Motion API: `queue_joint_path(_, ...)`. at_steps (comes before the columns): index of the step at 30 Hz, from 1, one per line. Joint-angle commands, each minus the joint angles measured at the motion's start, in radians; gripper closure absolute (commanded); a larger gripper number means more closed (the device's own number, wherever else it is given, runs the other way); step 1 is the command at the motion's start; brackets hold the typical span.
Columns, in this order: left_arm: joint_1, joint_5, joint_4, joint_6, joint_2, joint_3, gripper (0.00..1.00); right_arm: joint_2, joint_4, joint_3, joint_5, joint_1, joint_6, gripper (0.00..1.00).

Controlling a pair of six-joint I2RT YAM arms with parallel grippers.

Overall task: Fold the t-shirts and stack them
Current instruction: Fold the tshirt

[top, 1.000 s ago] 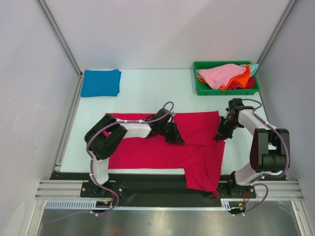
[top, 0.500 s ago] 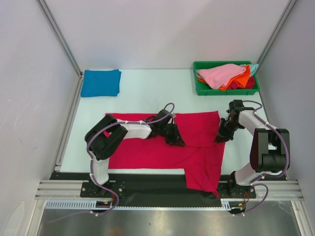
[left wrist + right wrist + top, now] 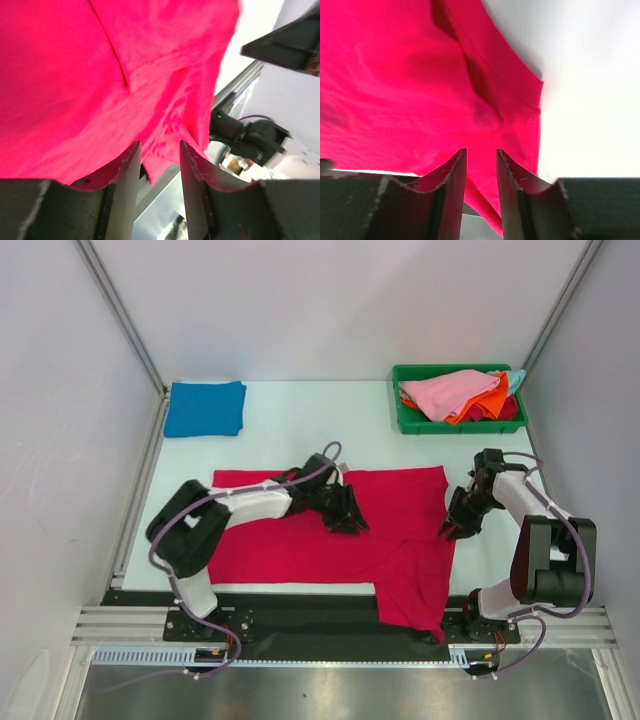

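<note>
The crimson t-shirt (image 3: 300, 550) lies spread wide across the near half of the table (image 3: 300, 430), with one end drooping over the front edge between the arm bases. The left gripper (image 3: 345, 512) hangs low over the shirt's middle and the right gripper (image 3: 457, 525) sits at its right hem. Each wrist view shows the fingers (image 3: 125, 170) parted with nothing pinched between them — only cloth lying beyond the gap. Judging from that, the cloth rests on its own, laid out flat so a fold can be made, and the folding looks barely begun. A blue t-shirt (image 3: 205, 408) sits folded at the far left corner — likely the start of the stack — while the pink, orange and other shirts (image 3: 455, 392) wait heaped in the green bin (image 3: 420, 426).
</note>
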Motion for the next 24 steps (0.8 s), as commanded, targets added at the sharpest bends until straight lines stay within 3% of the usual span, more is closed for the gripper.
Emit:
queue_joint_path(1,0.134,-0.009,-0.104,0.177,-0.203,-0.02,0.57,-0.079,-0.035,0.038,-0.041,-0.009,0.031,0.64)
queue_joint_path(7,0.259,-0.011,-0.196,0.352,-0.358,-0.089,0.48,-0.095,0.034,-0.008,-0.072,-0.009,0.083,0.55)
queue_joint_path(11,0.276,-0.046,-0.108,0.334,-0.456,-0.178,0.48,-0.135,0.14,0.006,-0.02,-0.011,0.121,0.55)
queue_joint_path(14,0.34,-0.046,-0.04,0.305,-0.507,-0.244,0.46,-0.137,0.275,0.017,0.061,-0.011,0.161,0.48)
queue_joint_path(15,0.36,-0.051,-0.05,0.312,-0.511,-0.244,0.46,-0.128,0.315,0.014,0.083,-0.011,0.187,0.39)
queue_joint_path(20,0.518,-0.07,-0.191,0.426,-0.456,-0.151,0.45,-0.005,0.445,0.114,0.201,-0.014,0.131,0.33)
queue_joint_path(24,0.635,-0.086,-0.221,0.454,-0.446,-0.14,0.44,0.124,0.526,0.176,0.158,-0.047,0.02,0.28)
